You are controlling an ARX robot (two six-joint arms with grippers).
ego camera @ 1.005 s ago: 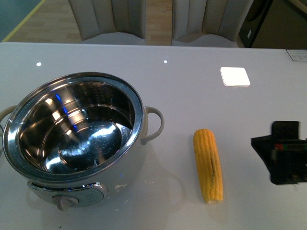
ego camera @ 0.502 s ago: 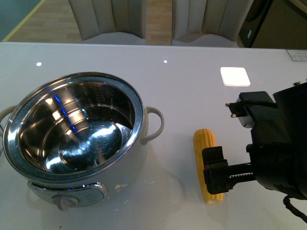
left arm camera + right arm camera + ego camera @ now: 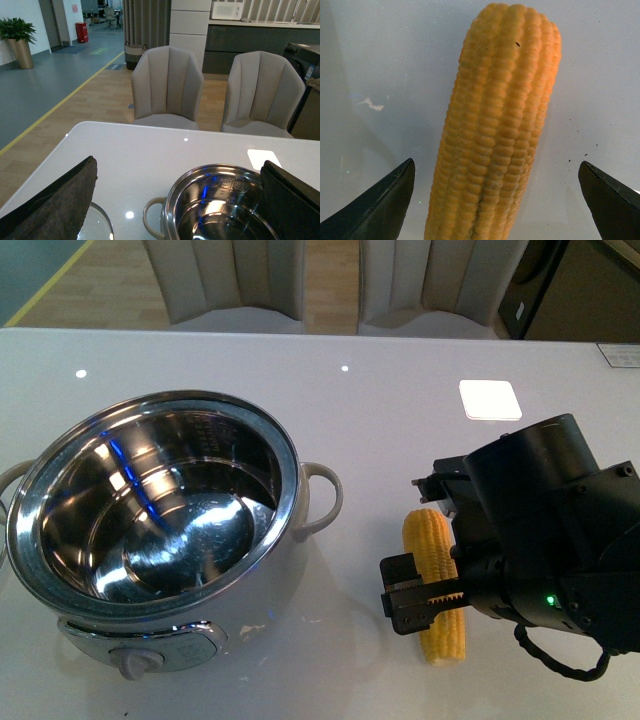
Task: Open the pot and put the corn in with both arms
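Note:
The pot [image 3: 150,530] stands uncovered at the table's left, with its shiny steel inside bare, a cream handle [image 3: 322,498] and a front dial [image 3: 132,663]. The corn [image 3: 436,585] lies lengthwise on the table to its right. My right gripper [image 3: 440,598] is open and hangs over the cob's middle, one finger [image 3: 405,605] on the pot side. In the right wrist view the corn [image 3: 500,130] lies between the two spread fingertips of the right gripper [image 3: 496,162], which do not touch it. My left gripper [image 3: 178,164] is open and empty, held high and well back from the pot [image 3: 220,210].
A white square patch [image 3: 490,399] lies on the table [image 3: 380,430] behind the corn. Two grey chairs [image 3: 235,280] stand past the far edge. A curved glass edge [image 3: 100,225] lies left of the pot in the left wrist view.
My right arm has come in from the right edge and now sits over the corn with its open fingers either side of the cob. The pot and corn have not moved.

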